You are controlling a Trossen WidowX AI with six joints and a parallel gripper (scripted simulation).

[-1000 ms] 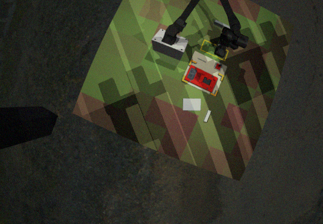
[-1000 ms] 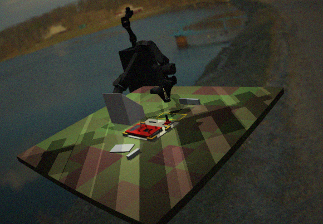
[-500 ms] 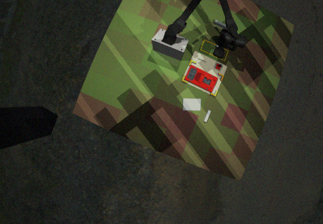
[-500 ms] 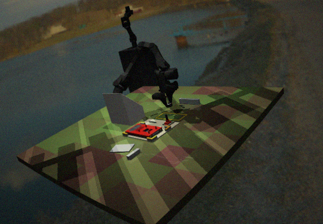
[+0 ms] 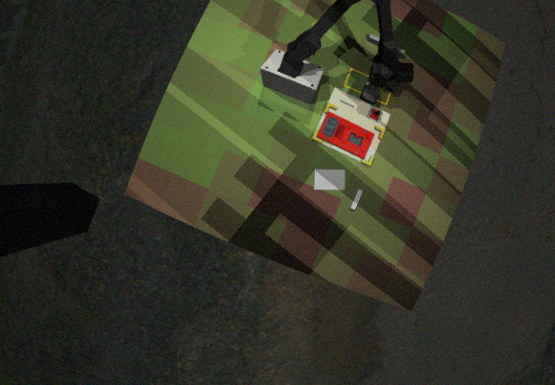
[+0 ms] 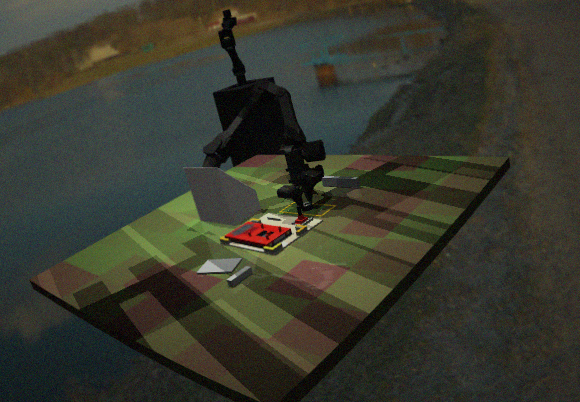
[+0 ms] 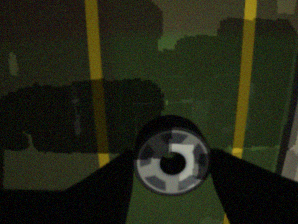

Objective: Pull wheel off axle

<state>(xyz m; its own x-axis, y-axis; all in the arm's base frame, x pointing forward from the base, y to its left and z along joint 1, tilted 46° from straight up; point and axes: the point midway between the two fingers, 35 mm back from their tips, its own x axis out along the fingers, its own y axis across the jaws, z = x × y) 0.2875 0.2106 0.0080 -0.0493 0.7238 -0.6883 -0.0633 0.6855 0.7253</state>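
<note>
My matte black, slender-linked robot arm (image 5: 330, 17) rises from a grey box-shaped pedestal (image 5: 271, 65) with dark corner screws; its claw (image 7: 172, 200) is black too.

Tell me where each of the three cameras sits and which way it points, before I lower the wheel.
Top: high overhead, looking down on the table; shows the whole arm from its grey base block to the hand.
Exterior: off one table corner, raised, looking across toward the arm; the hand hangs over the marked area.
Wrist: on the hand, looking down past the fingers at the gripped wheel and the yellow lines.
Shared: top and exterior both show the red board, the arm and the marked area.
</note>
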